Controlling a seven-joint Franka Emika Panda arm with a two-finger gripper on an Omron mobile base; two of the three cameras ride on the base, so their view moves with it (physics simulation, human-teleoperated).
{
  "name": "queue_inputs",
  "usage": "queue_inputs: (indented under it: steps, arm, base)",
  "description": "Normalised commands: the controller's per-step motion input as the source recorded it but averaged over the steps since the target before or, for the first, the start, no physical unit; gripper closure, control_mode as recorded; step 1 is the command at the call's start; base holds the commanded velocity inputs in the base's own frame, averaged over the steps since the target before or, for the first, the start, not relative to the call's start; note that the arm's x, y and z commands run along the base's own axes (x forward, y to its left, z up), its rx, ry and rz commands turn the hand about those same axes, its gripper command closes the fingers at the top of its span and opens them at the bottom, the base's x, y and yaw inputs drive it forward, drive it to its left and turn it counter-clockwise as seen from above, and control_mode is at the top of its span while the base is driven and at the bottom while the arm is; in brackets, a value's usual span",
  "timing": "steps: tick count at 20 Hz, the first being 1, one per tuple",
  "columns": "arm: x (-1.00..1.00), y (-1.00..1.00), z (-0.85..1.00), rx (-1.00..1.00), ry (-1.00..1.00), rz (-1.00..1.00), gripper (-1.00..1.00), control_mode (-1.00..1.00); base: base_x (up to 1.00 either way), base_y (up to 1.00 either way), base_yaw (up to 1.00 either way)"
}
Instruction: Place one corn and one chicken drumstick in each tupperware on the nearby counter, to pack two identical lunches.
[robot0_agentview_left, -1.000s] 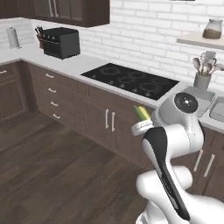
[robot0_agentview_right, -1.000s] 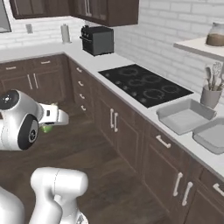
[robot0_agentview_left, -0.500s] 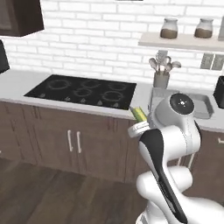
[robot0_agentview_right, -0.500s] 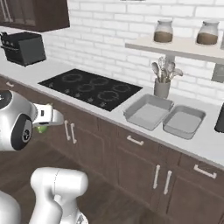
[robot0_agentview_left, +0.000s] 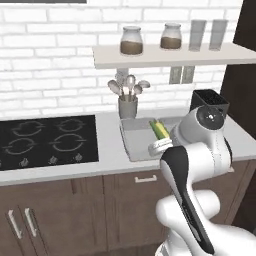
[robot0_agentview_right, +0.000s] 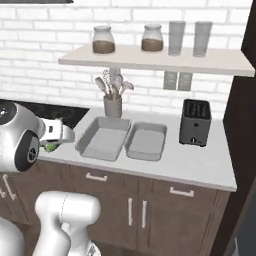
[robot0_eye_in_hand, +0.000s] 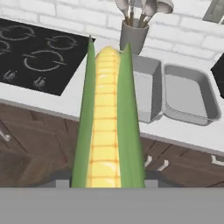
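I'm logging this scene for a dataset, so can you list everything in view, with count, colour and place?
corn: one, yellow with green husk, held in the gripper, short of the counter
tupperware: two, light grey, both empty, side by side on the counter; larger left, smaller right
counter: one, pale grey-white, over dark brown cabinets
utensil holder: one, grey, with spoons, behind the larger tray
toaster: one, black, right of the trays
cooktop: one, black, set in the counter left of the trays
shelf: one, pale, on the brick wall
jars: two, brown contents, on the shelf
glasses: two, clear, on the shelf
gripper: one, white, shut on the corn
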Motion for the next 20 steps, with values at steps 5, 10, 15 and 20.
queue_inputs:
  steps: [5, 10, 15, 20]
  arm:
    - [0.0, 0.0, 0.0, 0.0, 0.0, 0.0, 1.0, 1.0]
    - [0.0, 0.0, 0.0, 0.0, 0.0, 0.0, 1.0, 1.0]
    - [0.73, 0.14, -0.68, -0.01, 0.26, 0.0, 1.0, -1.0]
    - [0.65, 0.0, -0.73, 0.0, 0.44, 0.0, 1.0, -1.0]
  base:
    - [0.84, 0.27, -0.5]
    - [0.8, 0.52, -0.11]
    - [0.0, 0.0, 0.0]
    - [0.0, 0.0, 0.0]
